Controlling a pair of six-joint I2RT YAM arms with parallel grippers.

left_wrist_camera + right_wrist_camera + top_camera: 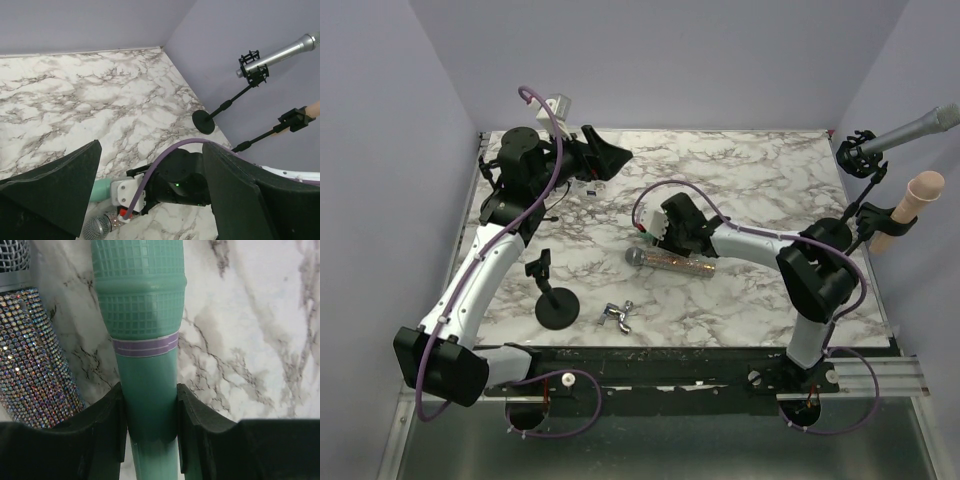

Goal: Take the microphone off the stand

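Note:
My right gripper (665,228) is shut on a teal microphone (149,340), its fingers (107,425) clamped on the handle, low over the marble table (760,170) near its middle. I cannot tell whether the microphone touches the table. The teal microphone also shows in the left wrist view (101,190). A rhinestone microphone (672,263) lies on the table just beside it and also shows in the right wrist view (30,360). An empty black stand (557,303) with its clip (538,266) is at the front left. My left gripper (607,158) is open and empty at the back left, raised.
A metal faucet lies near the front edge. At the table's right edge, two stands hold a silver microphone (912,129) and a beige microphone (912,203). A purple cable (655,190) loops over the right wrist.

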